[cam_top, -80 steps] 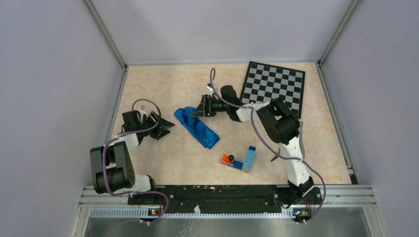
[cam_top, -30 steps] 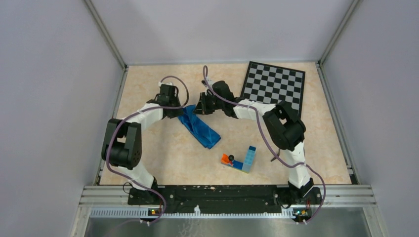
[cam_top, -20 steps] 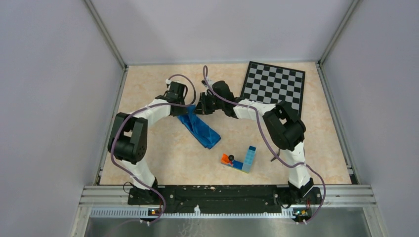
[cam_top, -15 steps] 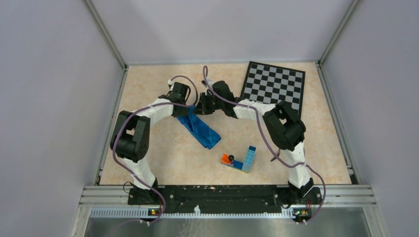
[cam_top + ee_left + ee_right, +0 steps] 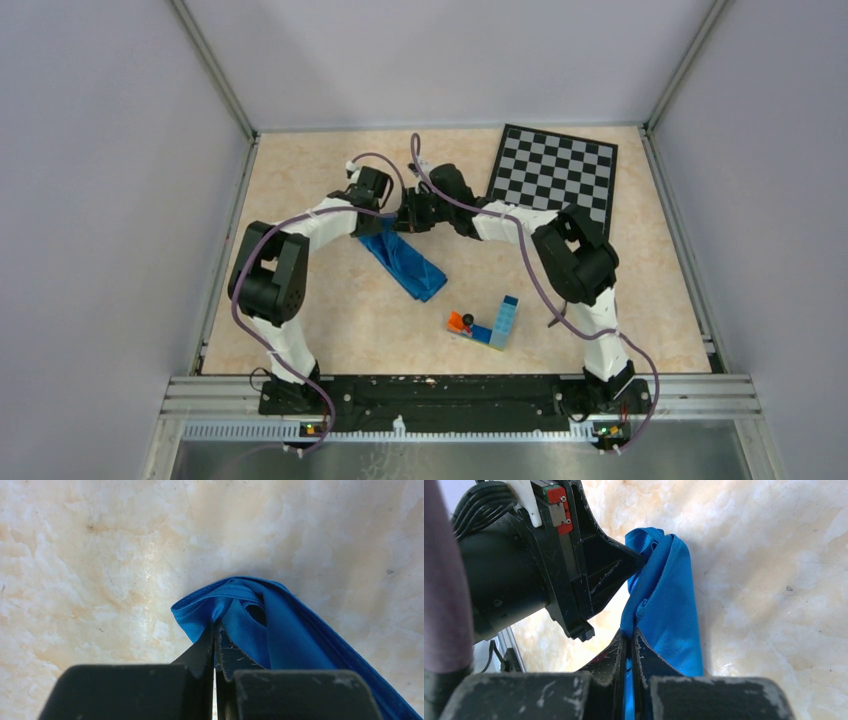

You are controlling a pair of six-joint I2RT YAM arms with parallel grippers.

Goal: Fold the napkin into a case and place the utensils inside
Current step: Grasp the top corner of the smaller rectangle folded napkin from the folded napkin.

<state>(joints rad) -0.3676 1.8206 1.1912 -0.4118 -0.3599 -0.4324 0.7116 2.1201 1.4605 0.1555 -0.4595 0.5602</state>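
The bright blue napkin (image 5: 405,262) lies bunched in a long strip on the table, running from its far end near both grippers toward the front right. My left gripper (image 5: 375,216) is shut on the napkin's far end (image 5: 220,605), the cloth pinched at its fingertips. My right gripper (image 5: 402,220) is shut on the same end from the other side, blue cloth (image 5: 664,605) showing between its pads. In the right wrist view the left gripper's black body (image 5: 524,560) sits close by, its tip touching the cloth. The utensils are mostly out of view.
A chessboard (image 5: 555,172) lies at the back right. A small block of orange and blue toy bricks (image 5: 487,325) stands near the front middle. Grey walls close off the table on three sides.
The left arm swung from the left side over to the napkin's far end, and its gripper closed on the cloth. The right gripper closed on the cloth too, staying nearly still.
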